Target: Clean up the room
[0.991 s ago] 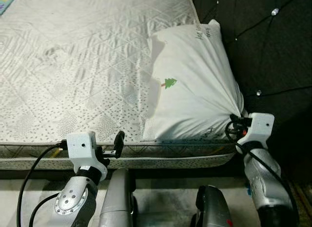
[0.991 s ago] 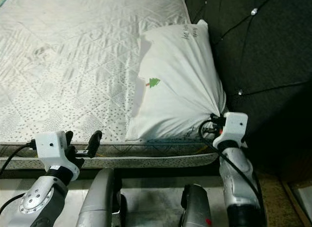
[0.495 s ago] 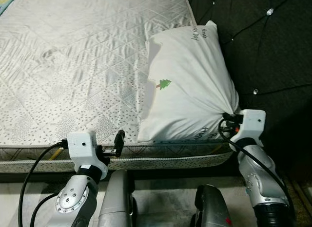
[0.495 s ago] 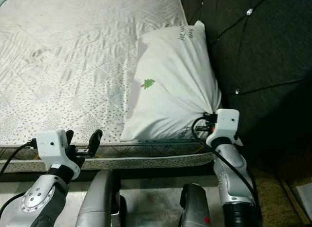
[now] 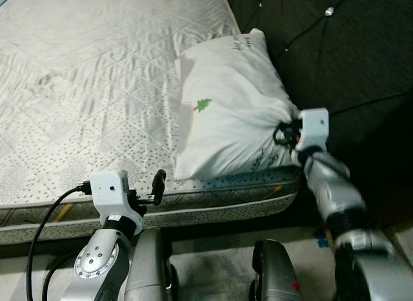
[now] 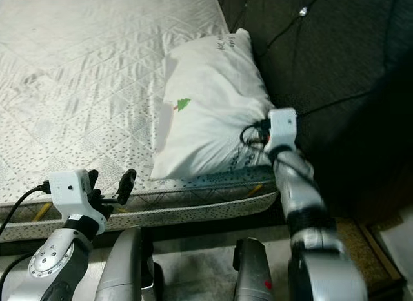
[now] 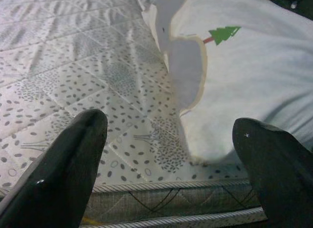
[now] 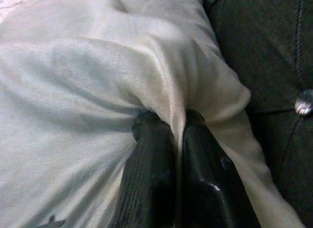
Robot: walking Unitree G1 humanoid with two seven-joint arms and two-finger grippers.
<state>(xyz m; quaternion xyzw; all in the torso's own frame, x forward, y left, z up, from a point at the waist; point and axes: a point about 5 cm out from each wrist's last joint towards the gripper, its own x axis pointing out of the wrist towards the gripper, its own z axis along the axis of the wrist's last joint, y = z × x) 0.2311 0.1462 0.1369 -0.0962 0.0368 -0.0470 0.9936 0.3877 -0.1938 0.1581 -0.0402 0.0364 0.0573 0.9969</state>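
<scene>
— Pillow? [image 5: 229, 114]
— Lying at the mattress's [image 5: 97, 88] near right corner, against the dark tufted headboard [image 5: 348, 49], green tree print facing up.
— Right hand? [image 8: 173, 154]
— Clenched on a pinch of pillowcase at the pillow's near right corner, fabric bunched between both fingers.
— Left hand? [image 7: 171, 140]
— Spread wide, holding nothing, hovering off the mattress's near edge, just beside the pillow.
— Progress?
— Pillow gripped and on the bed, not yet squared along the headboard edge, by the look of it. Straightening and letting go probably left.

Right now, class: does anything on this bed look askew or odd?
The pillow lies crooked at the mattress corner, its cover bunched where the right gripper pinches it. The left gripper hangs open before the bed edge.
</scene>
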